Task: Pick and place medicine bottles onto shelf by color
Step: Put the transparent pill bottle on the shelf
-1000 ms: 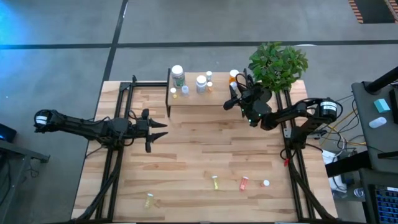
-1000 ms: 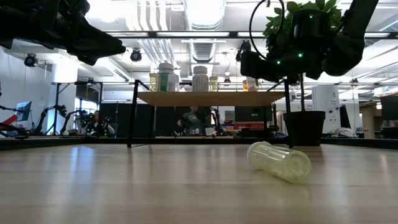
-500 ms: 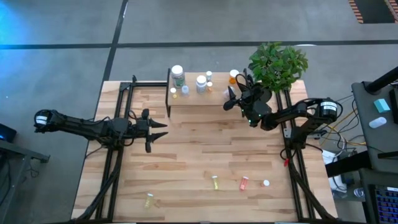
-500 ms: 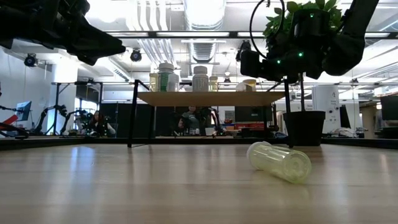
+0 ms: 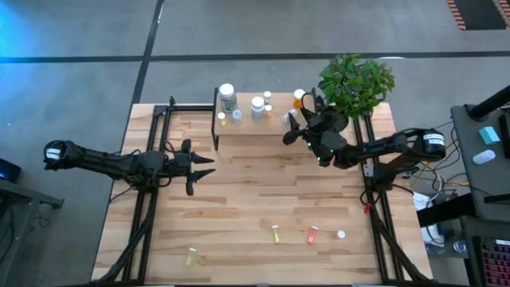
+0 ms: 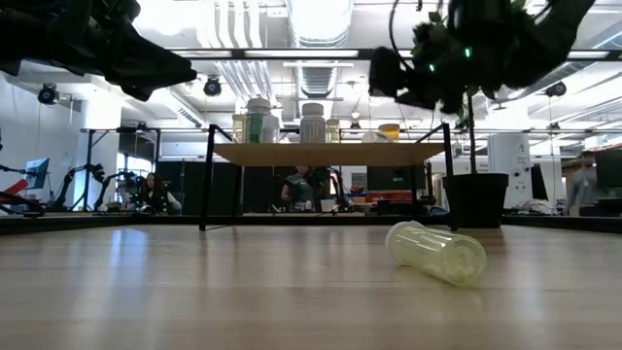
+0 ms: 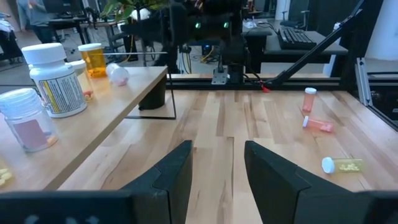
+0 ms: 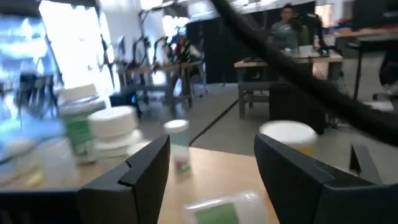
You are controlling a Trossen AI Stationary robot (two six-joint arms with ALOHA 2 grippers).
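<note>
The shelf (image 5: 259, 121) at the table's far edge is rigid and carries most of the bottles (image 5: 228, 96), upright. Three small bottles (image 5: 312, 234) lie and one stands near the front edge of the table (image 5: 239, 199); judged light, hard and prone to rolling, so grip across the body below the cap. The right gripper (image 5: 292, 127) hangs over the shelf's right end, jaws apart and empty. The left gripper (image 5: 201, 166) waits over the table's left, jaws narrowly parted, empty. Bottle contents and labels are not legible.
</note>
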